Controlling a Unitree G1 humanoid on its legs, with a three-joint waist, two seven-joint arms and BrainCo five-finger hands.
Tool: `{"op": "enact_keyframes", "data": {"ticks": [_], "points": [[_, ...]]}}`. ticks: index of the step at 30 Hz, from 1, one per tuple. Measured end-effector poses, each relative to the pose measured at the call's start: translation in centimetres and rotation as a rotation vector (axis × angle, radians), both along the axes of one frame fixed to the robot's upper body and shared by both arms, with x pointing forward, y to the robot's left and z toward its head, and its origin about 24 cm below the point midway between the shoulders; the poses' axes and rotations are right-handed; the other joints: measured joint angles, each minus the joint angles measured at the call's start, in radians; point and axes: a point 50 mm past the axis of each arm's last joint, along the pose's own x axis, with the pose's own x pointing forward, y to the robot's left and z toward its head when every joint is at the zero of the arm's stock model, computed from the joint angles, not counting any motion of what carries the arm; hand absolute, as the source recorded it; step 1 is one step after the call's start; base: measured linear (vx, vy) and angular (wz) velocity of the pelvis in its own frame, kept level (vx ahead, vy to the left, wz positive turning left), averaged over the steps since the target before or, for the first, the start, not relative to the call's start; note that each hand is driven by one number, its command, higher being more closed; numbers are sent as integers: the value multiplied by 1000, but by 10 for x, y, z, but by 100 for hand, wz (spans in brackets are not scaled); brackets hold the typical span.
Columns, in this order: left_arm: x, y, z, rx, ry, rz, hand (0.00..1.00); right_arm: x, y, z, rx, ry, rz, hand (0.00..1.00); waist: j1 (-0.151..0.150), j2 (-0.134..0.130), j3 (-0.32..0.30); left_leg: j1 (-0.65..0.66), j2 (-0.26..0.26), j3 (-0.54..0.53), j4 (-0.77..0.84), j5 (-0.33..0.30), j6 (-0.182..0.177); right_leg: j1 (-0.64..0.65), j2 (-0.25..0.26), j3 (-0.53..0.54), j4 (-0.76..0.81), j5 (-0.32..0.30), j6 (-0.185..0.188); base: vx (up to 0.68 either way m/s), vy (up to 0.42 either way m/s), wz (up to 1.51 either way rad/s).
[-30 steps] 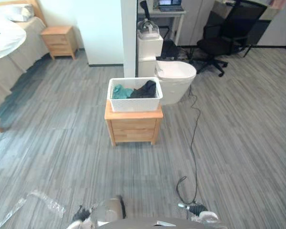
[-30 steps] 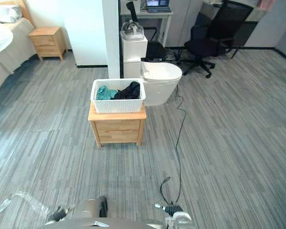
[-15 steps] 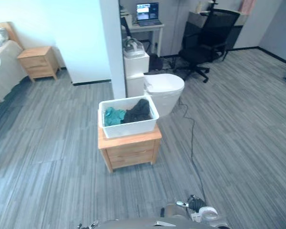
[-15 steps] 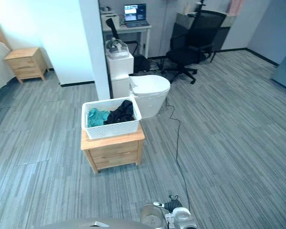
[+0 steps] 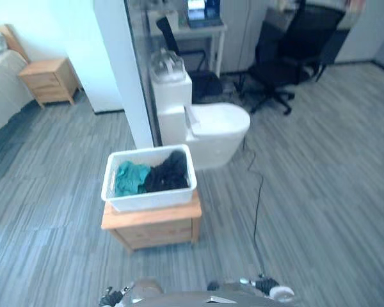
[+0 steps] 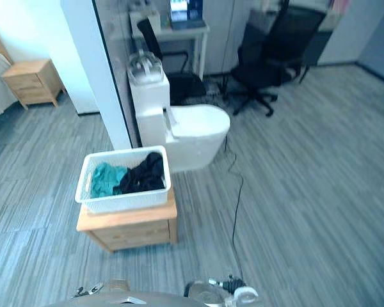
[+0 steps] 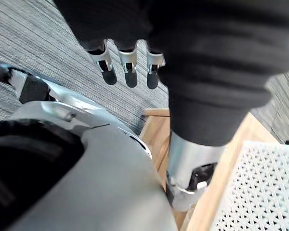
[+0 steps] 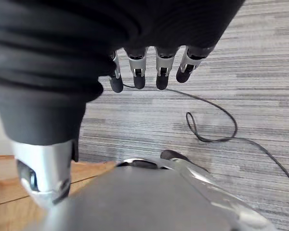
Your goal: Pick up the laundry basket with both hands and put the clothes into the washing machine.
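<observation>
Clothes in basket on nightstand (toilet behind).

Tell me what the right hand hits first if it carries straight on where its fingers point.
Most likely the grey plank floor: the right hand hangs with relaxed fingers aimed down at it, and nothing else shows in that line, though depth is hard to judge.

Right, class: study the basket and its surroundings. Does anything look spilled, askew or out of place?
Nothing spilled: the clothes lie inside the laundry basket, upright on the wooden cabinet. Oddly, a toilet stands near an office chair.
</observation>
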Motion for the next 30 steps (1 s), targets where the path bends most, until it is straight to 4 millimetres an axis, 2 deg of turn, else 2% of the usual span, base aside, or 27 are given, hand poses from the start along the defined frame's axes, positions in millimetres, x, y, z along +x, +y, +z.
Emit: {"op": "enact_keyframes", "data": {"ticks": [1, 2, 3, 4, 5, 6, 7, 10, 14, 16, 18, 19, 20, 21, 23, 26, 28, 30], "points": [[1, 1, 0, 2, -3, 0, 0, 1, 0, 0, 1, -4, -1, 0, -3, 0, 0, -8, -14, -11, -155, 1, -1, 12, 1, 3, -18, -9, 15, 276, 38, -1], [1, 1, 0, 3, -5, -1, 0, 2, 0, 1, 1, -9, -2, 0, -3, 0, 0, -17, -26, -26, -235, 4, -1, 14, -1, 6, -27, -9, 21, 200, 124, -5], [1, 2, 1, 5, -5, 3, 0, -1, 0, 0, 1, -9, -17, 0, 4, -4, 0, -22, -67, -75, -359, 87, -21, 11, -15, 18, -37, -15, 31, 188, 188, -13], [1, 2, 1, 7, -8, 3, 0, 0, 2, 0, 7, -16, -25, 0, 6, -17, 4, -3, -98, -78, -403, 123, -27, 10, -30, 37, -42, -16, 43, 190, 200, -10], [0, 5, 1, 13, -4, -1, 0, 1, 3, 0, 8, -20, -27, 0, 2, -23, 7, 4, -114, -73, -426, 132, -17, 8, -43, 41, -49, -13, 50, 179, 199, -7], [1, 9, 2, 23, -2, -5, 0, 4, 6, 0, 11, -28, -27, 0, -1, -39, 4, 5, -133, -56, -432, 131, -2, -3, -62, 53, -58, 0, 64, 163, 181, -29], [0, 10, 2, 27, 2, -14, 0, 4, 8, 0, 14, -27, -18, 0, 13, -48, 2, 2, -139, -26, -429, 118, 5, -23, -71, 85, -60, 5, 71, 159, 184, -47], [-6, 13, 1, 31, 34, -34, 0, 14, 12, 3, 20, -62, 5, 0, 1, -58, -9, 13, -169, 4, -436, 97, 28, -26, -88, 132, -76, 16, 87, 187, 162, -35], [-10, 12, -1, 24, 53, -42, 0, 16, 12, 5, 25, -94, -5, 0, -1, -51, -56, 16, -204, 31, -488, 95, 34, -57, -112, 174, -100, 24, 99, 120, 104, -22], [-8, 14, 0, 33, 53, -60, 0, 23, 11, 13, 34, -165, -40, 0, -8, -45, -71, 10, -211, 29, -497, 93, 38, -64, -118, 174, -109, 24, 100, 88, 37, -5], [1, 17, 6, 51, -5, -55, 0, 41, 16, 31, 68, -320, -74, 0, -17, -43, -95, -14, -218, 30, -508, 94, 40, -93, -122, 177, -113, 24, 100, 55, 13, -3], [11, 24, 14, 85, -81, -22, 0, 53, 16, 45, 79, -414, -75, 0, -19, -43, -96, -12, -219, 31, -516, 96, 43, -95, -122, 177, -113, 25, 102, 43, 0, -1], [21, 39, 29, 148, -178, 39, 0, 62, 11, 62, 74, -508, -80, 0, -18, -45, -99, -9, -219, 30, -521, 97, 45, -95, -122, 176, -112, 28, 105, 48, 0, 0], [25, 49, 38, 191, -228, 78, 0, 66, 7, 70, 66, -551, -85, 0, -17, -47, -102, -9, -219, 30, -523, 97, 45, -96, -122, 176, -112, 29, 105, 0, 0, 0], [34, 95, 94, 447, -426, 256, 0, 83, -3, 104, 36, -723, -99, 0, -17, -60, -115, -1, -219, 31, -534, 98, 46, -90, -121, 177, -116, 35, 105, 34, 1, -4], [37, 119, 154, 693, -587, 362, 0, 97, -3, 130, 21, -845, -72, 0, -13, -59, -119, 9, -220, 33, -545, 101, 52, -87, -122, 177, -123, 55, 105, -20, 23, -3], [42, 124, 196, 869, -680, 373, 0, 113, 9, 145, 48, -916, -30, 0, 2, -59, -119, 19, -223, 43, -555, 109, 63, -79, -125, 177, -144, 85, 105, -55, 34, -10], [46, 124, 218, 957, -730, 362, 0, 128, 25, 153, 89, -951, 24, 0, 6, -59, -118, 24, -228, 45, -554, 111, 67, -72, -131, 175, -149, 96, 104, -77, 35, -4]]}}
